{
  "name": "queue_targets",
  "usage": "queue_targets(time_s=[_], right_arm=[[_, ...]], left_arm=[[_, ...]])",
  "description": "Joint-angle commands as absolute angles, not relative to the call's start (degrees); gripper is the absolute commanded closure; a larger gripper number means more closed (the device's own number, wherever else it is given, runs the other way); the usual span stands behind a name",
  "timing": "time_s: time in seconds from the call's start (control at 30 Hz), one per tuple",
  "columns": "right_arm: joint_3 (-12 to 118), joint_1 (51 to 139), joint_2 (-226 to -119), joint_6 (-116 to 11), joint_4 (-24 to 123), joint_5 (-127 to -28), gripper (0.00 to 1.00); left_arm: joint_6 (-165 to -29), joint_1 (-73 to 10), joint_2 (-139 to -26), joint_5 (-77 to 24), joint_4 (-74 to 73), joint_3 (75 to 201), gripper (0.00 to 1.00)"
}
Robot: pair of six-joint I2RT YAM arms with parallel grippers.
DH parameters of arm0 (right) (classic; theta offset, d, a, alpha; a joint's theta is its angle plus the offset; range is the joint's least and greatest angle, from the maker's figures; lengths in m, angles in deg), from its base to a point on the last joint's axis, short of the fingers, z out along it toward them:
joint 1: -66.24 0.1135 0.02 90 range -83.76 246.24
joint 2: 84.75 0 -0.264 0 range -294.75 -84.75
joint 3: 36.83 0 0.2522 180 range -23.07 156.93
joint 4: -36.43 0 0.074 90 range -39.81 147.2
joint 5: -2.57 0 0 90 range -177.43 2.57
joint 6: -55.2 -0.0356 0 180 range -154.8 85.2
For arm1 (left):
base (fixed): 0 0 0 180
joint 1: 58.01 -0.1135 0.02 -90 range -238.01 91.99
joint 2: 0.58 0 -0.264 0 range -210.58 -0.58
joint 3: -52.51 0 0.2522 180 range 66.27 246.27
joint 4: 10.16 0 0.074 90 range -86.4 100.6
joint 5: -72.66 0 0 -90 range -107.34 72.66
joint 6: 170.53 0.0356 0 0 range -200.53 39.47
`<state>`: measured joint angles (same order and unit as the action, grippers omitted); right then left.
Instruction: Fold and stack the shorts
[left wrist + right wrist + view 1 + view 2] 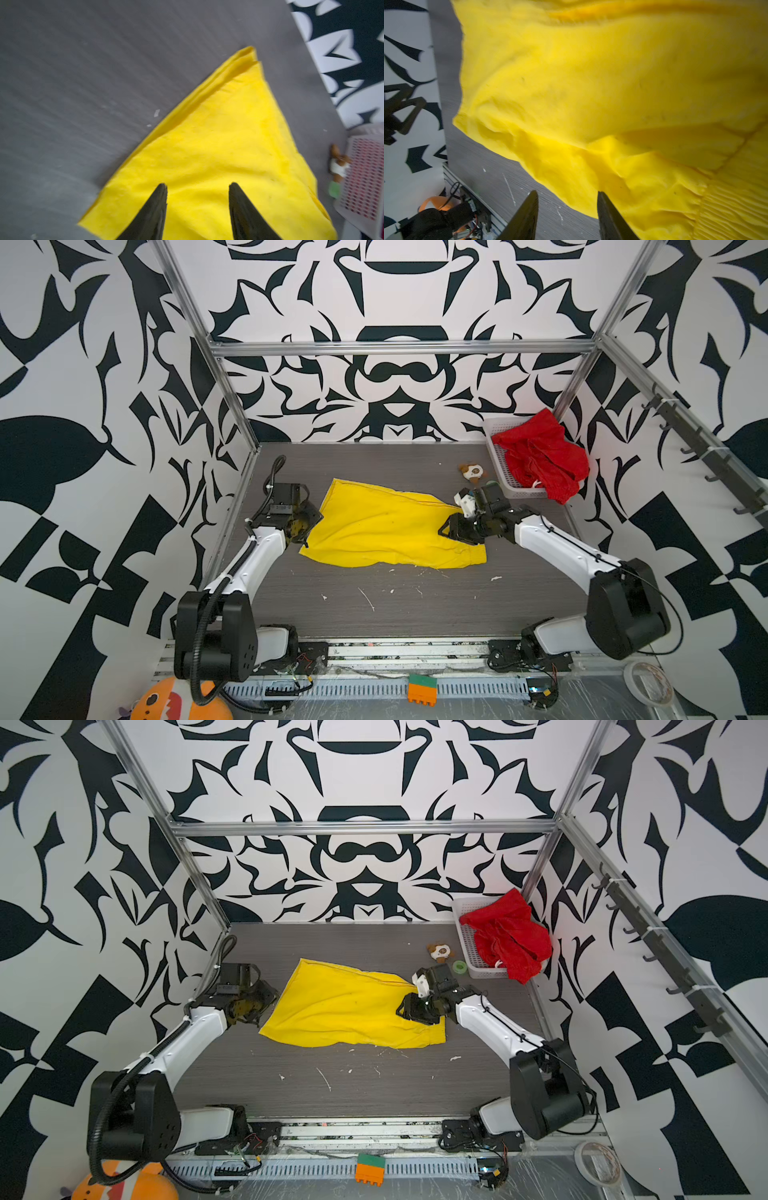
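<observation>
While both top views take in the whole counter [395,605], only the wrist views resolve the fingers and the cloth's detail.

At far left, the left gripper [305,526] sits at the left edge of the yellow shorts [382,526]. In the left wrist view the left gripper [197,185] has its fingers apart above the fabric, gripping nothing, and the stacked layers of a corner of the yellow shorts [228,145] can be seen.

The yellow shorts [345,1006] lie folded and nearly flat at mid-counter, wider at left, lightly wrinkled.

The right gripper [446,529] hangs over their right end. In the right wrist view the right gripper [566,192] has its fingers spread, with bare counter and the cloth's edge showing between them. That view alone shows the ribbed, gathered waistband [726,207].

Further right, toward the back, a plush toy [471,472] lies beside the basket [505,477]. A small green object [459,966] shows clearly between them in a top view, and also in the left wrist view [334,189].

The red shorts [544,452] are crumpled in the basket, spilling over its right rim.
</observation>
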<state>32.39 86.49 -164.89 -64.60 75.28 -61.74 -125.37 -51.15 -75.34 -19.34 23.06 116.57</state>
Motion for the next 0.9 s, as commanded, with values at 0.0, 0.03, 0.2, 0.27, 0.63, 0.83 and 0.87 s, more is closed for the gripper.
queue_targets(time_s=[0.0, 0.03, 0.2, 0.27, 0.63, 0.83, 0.87], right_arm=[[37.2, 86.8, -165.1, -65.5, 75.5, -62.7, 0.50], [38.0, 86.8, -166.1, -65.7, 75.4, -63.6, 0.50], [39.3, 87.1, -170.9, -68.0, 72.4, -63.3, 0.51], [38.2, 87.6, -172.0, -68.5, 71.2, -63.5, 0.51], [32.1, 87.6, -174.9, -66.9, 70.7, -64.0, 0.51], [27.8, 87.6, -175.8, -65.8, 70.3, -63.9, 0.51], [27.1, 87.6, -176.0, -65.7, 70.1, -63.7, 0.51]], left_arm=[[-120.9, -49.0, -79.3, -25.5, 21.0, 121.8, 0.48], [-120.6, -48.3, -81.4, -25.9, 20.7, 123.5, 0.49], [-118.1, -45.6, -94.6, -28.7, 19.7, 133.5, 0.49], [-118.1, -45.5, -99.3, -29.4, 18.9, 136.4, 0.49], [-118.5, -45.6, -117.4, -30.1, 18.6, 149.1, 0.51], [-120.6, -47.2, -122.4, -28.2, 18.3, 152.3, 0.52], [-121.0, -47.7, -123.1, -28.0, 18.4, 152.7, 0.52]])
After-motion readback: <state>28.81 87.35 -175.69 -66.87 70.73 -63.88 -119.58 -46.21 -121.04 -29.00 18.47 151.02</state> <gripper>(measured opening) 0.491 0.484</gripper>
